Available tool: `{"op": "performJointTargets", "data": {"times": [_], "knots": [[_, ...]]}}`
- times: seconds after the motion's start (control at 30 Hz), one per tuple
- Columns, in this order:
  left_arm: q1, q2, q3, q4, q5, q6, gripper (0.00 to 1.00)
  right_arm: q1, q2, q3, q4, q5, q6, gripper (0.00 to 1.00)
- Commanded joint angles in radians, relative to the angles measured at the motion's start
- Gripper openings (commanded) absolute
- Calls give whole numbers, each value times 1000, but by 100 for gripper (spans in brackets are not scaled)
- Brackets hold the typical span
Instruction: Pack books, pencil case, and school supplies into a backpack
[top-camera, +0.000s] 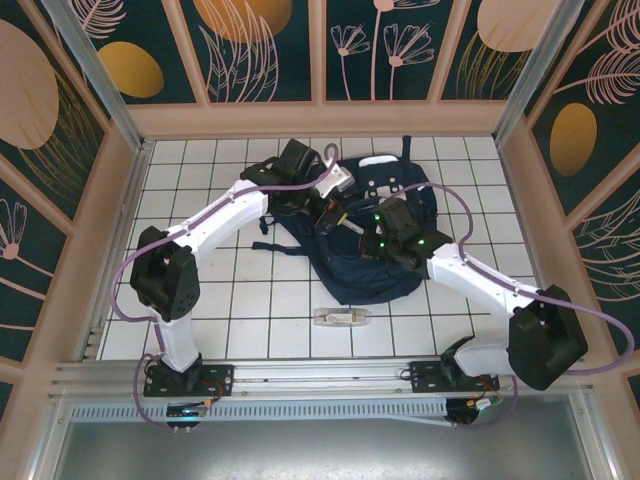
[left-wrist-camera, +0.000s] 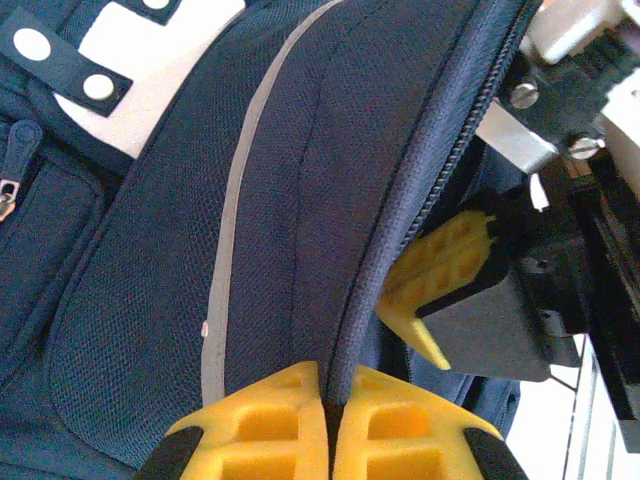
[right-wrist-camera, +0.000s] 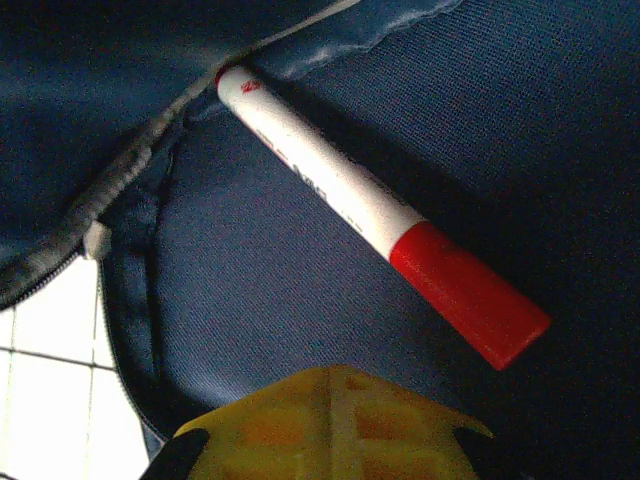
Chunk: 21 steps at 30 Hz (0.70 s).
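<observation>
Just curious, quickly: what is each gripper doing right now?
Left gripper: closed, pinching the backpack at its zipper edge.
Right gripper: closed, empty; the marker pen lies apart from it.

a white tiled tabletop (top-camera: 270, 300) sits inside dark teal wall panels (top-camera: 265, 45) painted with gold discs and pale leaves.

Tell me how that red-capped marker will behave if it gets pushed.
The marker is a smooth round barrel, so it will probably roll rather than slide. It looks rigid and likely light. The soft backpack fabric under it may cradle it and stop the roll.
</observation>
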Motion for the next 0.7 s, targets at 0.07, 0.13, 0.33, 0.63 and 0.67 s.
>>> {"op": "performJointTargets", "data": {"times": [0.07,0.13,0.33,0.63,0.67], "knots": [[12,-16,29,-39,59,-12,0,-4,118,22,121,200,83,0],[13,-15,38,-55,60,-4,0,-3,187,67,91,330,64,0],[12,-14,64,-105,55,32,0,-5,281,163,143,656,-43,0],[15,-2,78,-122,49,49,0,-67,183,105,363,405,-64,24],[15,3,78,-119,46,47,0,-68,151,83,357,345,-39,26]]}}
